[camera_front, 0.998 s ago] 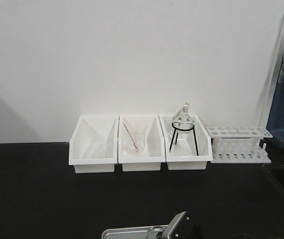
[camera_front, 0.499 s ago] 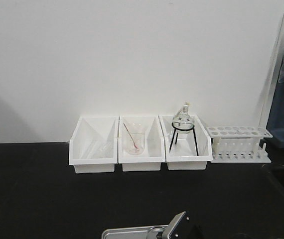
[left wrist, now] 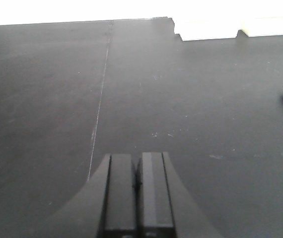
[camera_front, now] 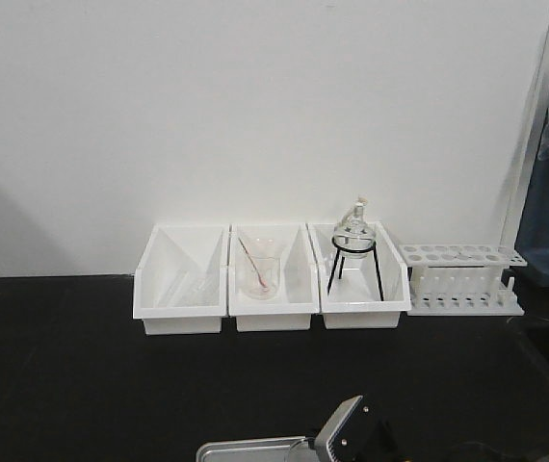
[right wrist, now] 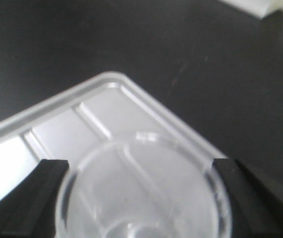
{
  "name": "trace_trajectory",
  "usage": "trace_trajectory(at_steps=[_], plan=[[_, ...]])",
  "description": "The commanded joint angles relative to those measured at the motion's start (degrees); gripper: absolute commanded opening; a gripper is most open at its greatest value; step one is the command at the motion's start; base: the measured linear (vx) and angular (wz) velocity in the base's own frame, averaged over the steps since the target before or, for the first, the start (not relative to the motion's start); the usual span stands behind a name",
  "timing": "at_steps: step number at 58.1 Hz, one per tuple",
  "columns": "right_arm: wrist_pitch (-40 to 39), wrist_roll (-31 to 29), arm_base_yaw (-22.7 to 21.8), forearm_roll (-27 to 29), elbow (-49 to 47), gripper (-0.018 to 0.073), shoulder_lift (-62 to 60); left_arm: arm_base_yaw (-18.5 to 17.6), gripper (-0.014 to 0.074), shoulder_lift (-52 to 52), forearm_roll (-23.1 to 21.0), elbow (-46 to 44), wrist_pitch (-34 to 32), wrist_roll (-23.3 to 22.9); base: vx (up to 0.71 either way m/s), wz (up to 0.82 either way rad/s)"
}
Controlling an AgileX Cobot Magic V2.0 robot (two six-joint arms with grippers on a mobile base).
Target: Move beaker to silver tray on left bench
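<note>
— Over the matte black worktop of the left bench, our left gripper idles with its fingers pressed together. Which step are we on?

— Placing. Our right gripper is open around the small clear glass beaker, now on the flat silver-grey metal tray, near its corner. Next we likely draw the open gripper back, leaving the beaker there.

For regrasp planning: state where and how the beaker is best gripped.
Grip the beaker across its round wall just under the rim, coming from above and behind as the right gripper does; it stands upright on the silver tray, fingers flanking it.
</note>
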Motion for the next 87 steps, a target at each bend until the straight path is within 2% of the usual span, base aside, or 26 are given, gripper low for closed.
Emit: trace_trajectory(at_steps=[1, 10, 17, 22, 31, 35, 44, 48, 67, 87], plan=[[-3.6, -0.5, -0.2, 1.6, -1.2, 0.0616, -6.3, -0.4, 0.0001, -0.9, -0.1, 1.6, -4.4, -0.1, 0.0, 0.0], [-2.0, -0.4, -0.2, 3.3, -1.2, 0.0599, -12.0, -0.4, 0.0001, -0.9, -0.1, 1.6, -4.4, -0.1, 0.0, 0.0], [2.7, 3.3, -0.2, 4.6, -1.2, 0.0524, -17.9, -0.4, 0.0001, -0.9, -0.1, 1.6, -4.4, -0.1, 0.0, 0.0], [10.9, 10.5, -0.2, 5.1, -1.2, 0.038, -24.1, -0.4, 0.0001, -0.9, -0.1, 1.6, -4.4, -0.1, 0.0, 0.0], [33.5, 22.8, -0.2, 2.5, -1.2, -0.0018, -37.4, -0.4, 0.0001, -0.9, -0.1, 1.6, -4.4, -0.1, 0.0, 0.0], [41.3, 24.9, -0.1, 1.3, -0.6, -0.0014, -42.9, -0.4, 0.0001, -0.9, -0.1, 1.6, -4.4, -0.1, 0.0, 0.0], [54.9, 24.8, -0.1, 0.9, 3.1, -0.0012, -56.6, -0.4, 0.0001, -0.9, -0.1, 1.6, -4.4, -0.1, 0.0, 0.0], [57.9, 24.3, -0.1, 0.8, 5.8, -0.001, -62.2, -0.4, 0.0001, -0.9, -0.1, 1.6, -4.4, -0.1, 0.0, 0.0], [60.2, 24.2, -0.2, 0.8, 15.5, -0.001, -80.2, -0.4, 0.0001, -0.9, -0.1, 1.6, -4.4, -0.1, 0.0, 0.0], [60.0, 25.6, -0.2, 1.7, 16.2, -0.001, -84.4, -0.4, 0.0001, -0.9, -0.1, 1.6, -4.4, -0.1, 0.0, 0.0]])
